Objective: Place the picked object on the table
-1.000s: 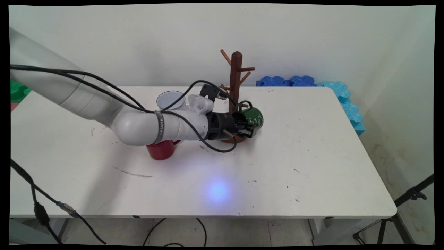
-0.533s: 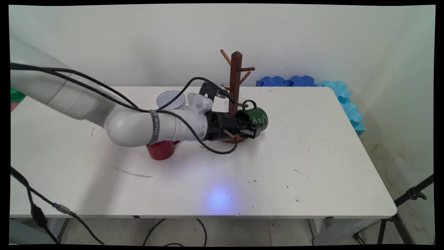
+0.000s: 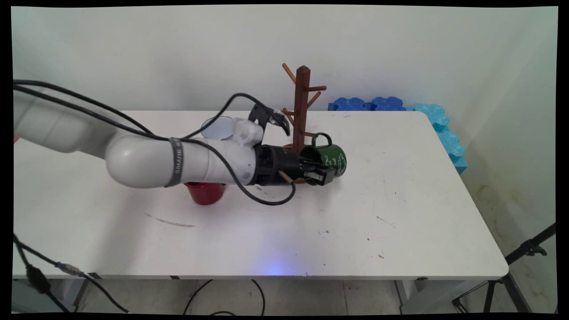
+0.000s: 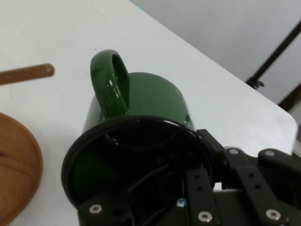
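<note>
A dark green mug [image 3: 331, 158] with white lettering lies on its side in the air, handle up, beside the brown wooden mug tree [image 3: 302, 106]. My gripper [image 3: 321, 171] is shut on the mug's rim, one finger inside the mouth. In the hand view the green mug [image 4: 141, 106] fills the middle, its handle [image 4: 113, 84] pointing up and its black rim toward the camera. One peg of the tree [image 4: 26, 74] and the round wooden base [image 4: 16, 165] show at the left. The mug hangs just right of the tree's lowest pegs.
A red mug [image 3: 205, 192] stands on the table under my forearm. A white cup [image 3: 216, 128] stands behind the arm. Blue foam blocks [image 3: 402, 109] line the table's far right edge. A black tripod [image 3: 524, 251] stands off the right side.
The arm has carried the green mug upward and a little right, clear of the table. The forearm has swung lower to the left.
</note>
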You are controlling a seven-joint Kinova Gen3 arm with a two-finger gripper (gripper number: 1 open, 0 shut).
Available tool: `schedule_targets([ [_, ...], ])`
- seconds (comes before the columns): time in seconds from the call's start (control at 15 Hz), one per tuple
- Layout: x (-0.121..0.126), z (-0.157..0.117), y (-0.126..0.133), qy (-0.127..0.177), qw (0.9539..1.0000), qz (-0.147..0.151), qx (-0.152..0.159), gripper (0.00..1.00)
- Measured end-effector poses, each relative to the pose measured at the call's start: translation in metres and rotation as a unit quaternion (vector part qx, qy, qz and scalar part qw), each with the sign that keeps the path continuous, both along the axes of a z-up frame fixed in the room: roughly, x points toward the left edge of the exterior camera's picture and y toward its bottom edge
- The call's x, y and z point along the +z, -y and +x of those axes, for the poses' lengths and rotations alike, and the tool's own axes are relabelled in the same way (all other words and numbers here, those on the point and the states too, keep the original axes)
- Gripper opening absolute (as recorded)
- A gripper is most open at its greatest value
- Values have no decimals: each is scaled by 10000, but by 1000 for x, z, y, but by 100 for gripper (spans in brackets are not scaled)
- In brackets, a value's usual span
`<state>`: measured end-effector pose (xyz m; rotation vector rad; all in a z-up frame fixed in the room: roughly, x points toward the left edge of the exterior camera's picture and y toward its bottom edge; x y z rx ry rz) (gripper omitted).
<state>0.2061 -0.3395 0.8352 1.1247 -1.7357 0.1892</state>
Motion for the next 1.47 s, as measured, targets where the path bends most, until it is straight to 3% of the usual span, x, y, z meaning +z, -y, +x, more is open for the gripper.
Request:
schedule_targets([
  [0.73, 55, 41, -5, 676, 9955, 276, -597, 0],
  [1.13, 86, 51, 2, 1129, 9857, 322, -1206, 0],
  [1.47, 115, 68, 6, 1601, 9709, 365, -1743, 0],
])
